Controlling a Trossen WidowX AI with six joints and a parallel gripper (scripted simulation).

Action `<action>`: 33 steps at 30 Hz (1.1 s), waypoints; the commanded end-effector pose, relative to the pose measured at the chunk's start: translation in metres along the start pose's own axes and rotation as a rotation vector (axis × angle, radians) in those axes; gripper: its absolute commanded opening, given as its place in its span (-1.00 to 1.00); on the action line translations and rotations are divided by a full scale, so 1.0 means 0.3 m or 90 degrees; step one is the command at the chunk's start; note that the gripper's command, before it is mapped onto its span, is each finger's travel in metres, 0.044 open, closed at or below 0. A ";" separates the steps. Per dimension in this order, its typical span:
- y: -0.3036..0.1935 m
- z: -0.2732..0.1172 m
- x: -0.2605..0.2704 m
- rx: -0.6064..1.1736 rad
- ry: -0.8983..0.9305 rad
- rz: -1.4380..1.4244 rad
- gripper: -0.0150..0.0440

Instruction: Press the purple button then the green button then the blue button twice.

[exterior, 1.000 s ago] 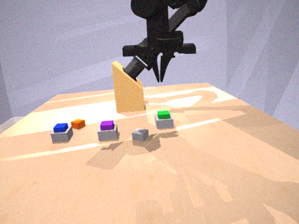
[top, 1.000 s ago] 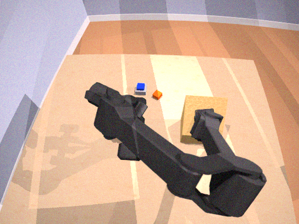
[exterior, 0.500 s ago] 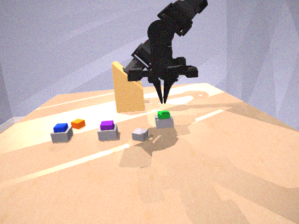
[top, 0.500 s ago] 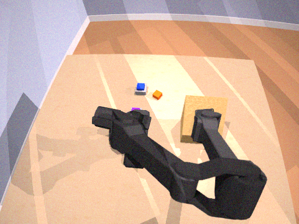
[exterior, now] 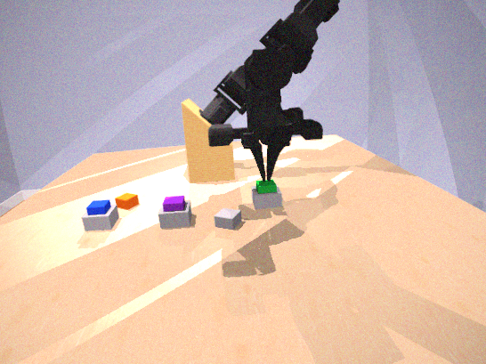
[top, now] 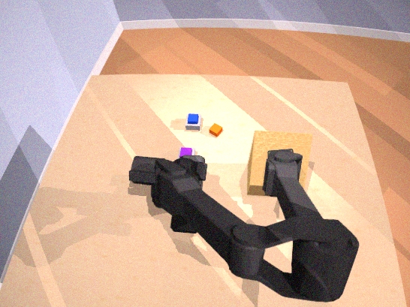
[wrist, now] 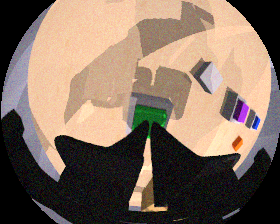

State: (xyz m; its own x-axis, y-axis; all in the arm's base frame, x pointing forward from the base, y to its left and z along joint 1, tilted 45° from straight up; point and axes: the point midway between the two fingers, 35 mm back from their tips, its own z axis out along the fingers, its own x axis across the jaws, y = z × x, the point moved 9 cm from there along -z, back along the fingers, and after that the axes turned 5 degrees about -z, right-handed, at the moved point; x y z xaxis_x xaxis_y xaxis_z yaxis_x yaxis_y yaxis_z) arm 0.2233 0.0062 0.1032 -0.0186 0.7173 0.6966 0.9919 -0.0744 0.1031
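My gripper (exterior: 266,181) (wrist: 149,125) is shut and empty, pointing down. Its fingertips are at the top of the green button (exterior: 266,189) (wrist: 150,114) and seem to touch it. The green cap still shows above its grey housing; I cannot tell how far it is pushed in. The arm hides this button and the fingertips in the top view. The purple button (top: 185,151) (exterior: 174,204) (wrist: 241,111) stands up in its housing, with nothing on it. The blue button (top: 193,118) (exterior: 98,207) (wrist: 256,122) also stands up, farther along beyond the purple one.
A grey block (exterior: 228,219) (wrist: 210,77) lies between the purple and green buttons, nearer the exterior camera. An orange block (top: 215,130) (exterior: 127,201) (wrist: 237,143) lies beside the blue button. A tall wooden wedge (top: 281,140) (exterior: 209,165) stands by the arm.
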 end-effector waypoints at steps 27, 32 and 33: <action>-0.006 -0.013 -0.003 0.004 0.002 0.004 -0.42; -0.010 -0.068 -0.003 0.006 0.005 0.007 -0.42; -0.009 -0.076 -0.004 0.006 0.004 0.007 -0.42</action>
State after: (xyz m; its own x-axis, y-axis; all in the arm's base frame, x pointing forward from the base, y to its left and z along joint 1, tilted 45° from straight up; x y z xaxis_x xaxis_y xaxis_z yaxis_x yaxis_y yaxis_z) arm 0.2174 -0.0067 0.1126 -0.0007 0.7118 0.7024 0.9933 -0.0806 0.0827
